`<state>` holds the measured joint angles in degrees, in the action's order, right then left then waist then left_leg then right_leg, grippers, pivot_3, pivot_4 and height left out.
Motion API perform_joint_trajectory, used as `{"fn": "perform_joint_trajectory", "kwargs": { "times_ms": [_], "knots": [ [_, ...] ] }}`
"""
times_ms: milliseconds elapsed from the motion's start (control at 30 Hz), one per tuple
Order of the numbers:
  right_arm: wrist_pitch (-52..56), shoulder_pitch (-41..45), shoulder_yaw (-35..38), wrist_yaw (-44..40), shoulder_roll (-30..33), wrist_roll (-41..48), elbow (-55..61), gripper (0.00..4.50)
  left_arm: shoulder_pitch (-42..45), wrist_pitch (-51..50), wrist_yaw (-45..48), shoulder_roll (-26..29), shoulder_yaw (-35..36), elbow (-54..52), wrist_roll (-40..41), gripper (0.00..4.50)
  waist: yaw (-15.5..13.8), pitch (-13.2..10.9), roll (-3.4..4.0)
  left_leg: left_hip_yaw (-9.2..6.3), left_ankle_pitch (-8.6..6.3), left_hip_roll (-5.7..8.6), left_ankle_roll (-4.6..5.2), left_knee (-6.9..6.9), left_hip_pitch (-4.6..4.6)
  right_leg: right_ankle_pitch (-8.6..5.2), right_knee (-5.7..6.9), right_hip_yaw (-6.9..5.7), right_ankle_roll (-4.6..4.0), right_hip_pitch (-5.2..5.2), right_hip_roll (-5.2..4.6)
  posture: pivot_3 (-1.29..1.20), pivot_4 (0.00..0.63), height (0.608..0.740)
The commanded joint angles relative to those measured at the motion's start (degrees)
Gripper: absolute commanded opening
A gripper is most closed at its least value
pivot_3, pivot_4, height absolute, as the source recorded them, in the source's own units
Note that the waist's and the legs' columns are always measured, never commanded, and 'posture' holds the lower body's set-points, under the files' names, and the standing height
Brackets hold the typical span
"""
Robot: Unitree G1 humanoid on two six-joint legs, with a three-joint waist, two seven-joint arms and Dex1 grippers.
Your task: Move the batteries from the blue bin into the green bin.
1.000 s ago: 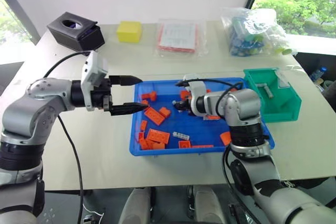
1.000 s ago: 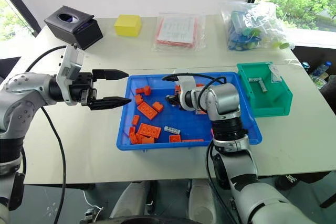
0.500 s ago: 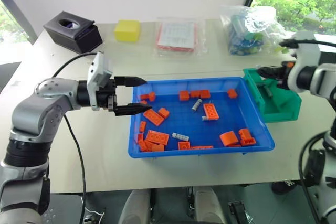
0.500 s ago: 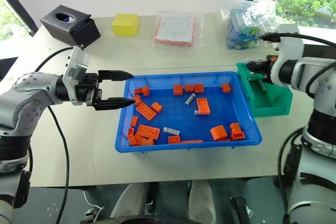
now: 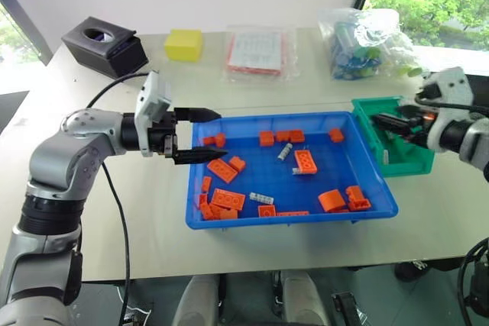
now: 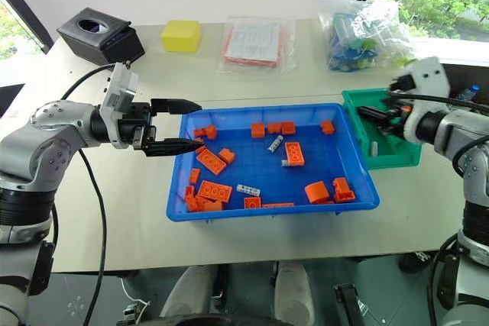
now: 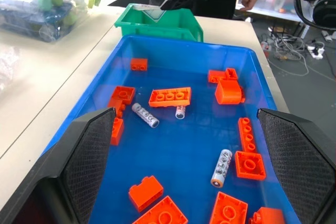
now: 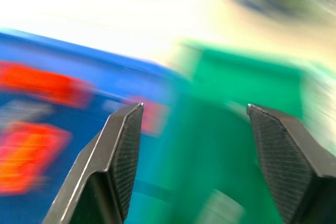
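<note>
My right gripper (image 5: 391,124) is hanging over the green bin (image 5: 416,159), fingers standing apart with nothing between them. My left gripper (image 5: 208,135) is hovering over the left rim of the blue bin (image 5: 306,216), pointing right, fingers spread wide, also empty.

Batteries: small silver-grey cylinders with dark print on the side. I am counting three in the blue bin. One battery (image 7: 145,115) is lying flat in the far middle of the tray, long axis running diagonally from near-left to far-right. A second battery (image 7: 180,112) is sitting just beside the near edge of a long orange brick (image 7: 169,97), seen mostly end-on in the left wrist view, so I cannot tell its axis well. A third battery (image 7: 221,167) is lying flat near the front rim (image 5: 262,198), long axis running roughly left-right, slightly tilted. More batteries are in the green bin, one of them leaning against the left inner wall, roughly upright.

Green bin: one, sitting just beside the right end of the blue bin, touching or nearly so. Blue bin: one, shallow and wide, in the middle of the table (image 5: 114,227). Orange bricks are scattered in it, more than a dozen, clustered mostly at the near-left corner and along the far side; exact count I cannot tell.
</note>
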<state>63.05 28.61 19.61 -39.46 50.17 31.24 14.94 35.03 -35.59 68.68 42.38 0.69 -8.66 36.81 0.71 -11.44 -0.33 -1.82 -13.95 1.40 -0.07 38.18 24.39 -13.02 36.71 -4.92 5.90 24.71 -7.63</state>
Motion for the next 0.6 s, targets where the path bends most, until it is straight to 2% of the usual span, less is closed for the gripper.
{"fn": "perform_joint_trajectory", "kwargs": {
  "times_ms": [33,167,333,600],
  "knots": [
    [-1.8,-0.5,-3.0,-6.1,-1.1,6.9,9.1,3.3,0.2,-0.2,0.6,0.9,1.0,-2.1,0.9,4.5,-0.1,0.0,-0.06,0.0,0.0,-0.01,0.0,0.0,0.0,0.0,0.0,-0.01,0.0,0.0,0.01,0.0,0.15,0.692],
    [-6.9,-2.8,-14.9,-10.8,-0.8,4.7,13.5,3.3,0.3,-0.5,1.5,1.2,0.6,-2.7,1.1,4.5,-0.2,-0.1,-0.17,-0.05,0.0,-0.01,0.0,0.01,0.01,0.02,-0.17,0.0,0.0,-0.03,-0.02,0.0,0.15,0.692],
    [-11.6,-0.3,-31.2,-14.4,-0.4,-3.1,10.9,3.3,1.0,-0.5,1.8,1.1,0.6,-2.1,0.7,4.5,-0.2,-0.1,-0.2,-0.03,0.0,0.01,0.0,0.02,0.05,0.16,-0.49,0.02,-0.13,-0.12,-0.04,0.0,0.15,0.692],
    [-12.3,7.0,-43.0,-16.5,-4.9,-9.9,5.0,3.3,0.2,-0.5,1.2,1.4,1.2,-2.8,0.8,4.5,-0.1,-0.1,-0.22,-0.04,0.0,-0.02,-0.01,0.01,0.03,0.21,-0.46,0.02,-0.13,-0.1,0.0,0.0,0.15,0.692]
  ]
}}
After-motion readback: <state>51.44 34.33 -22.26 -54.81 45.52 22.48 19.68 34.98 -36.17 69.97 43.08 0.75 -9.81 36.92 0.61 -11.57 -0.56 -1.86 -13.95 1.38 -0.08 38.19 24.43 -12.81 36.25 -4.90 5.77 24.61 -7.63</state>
